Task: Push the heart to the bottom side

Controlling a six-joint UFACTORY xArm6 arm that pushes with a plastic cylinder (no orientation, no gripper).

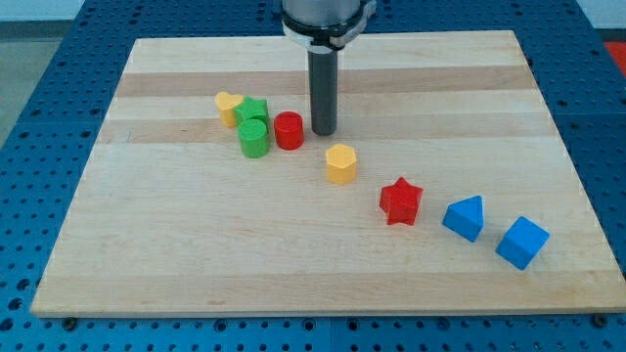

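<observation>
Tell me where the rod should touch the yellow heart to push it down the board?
No jaws here, so it pushes. My tip stands right of the red cylinder. The yellow heart is best met on its top side, which is open. Green blocks crowd its right and lower right, so aim slightly toward the view's bottom left.

Wooden board [323,264] (blue perforated surround [39,117])

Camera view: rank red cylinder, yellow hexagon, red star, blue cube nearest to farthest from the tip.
From my tip:
1. red cylinder, just to its left in the view, close beside it
2. yellow hexagon, just below it
3. red star, lower right
4. blue cube, far lower right
</observation>
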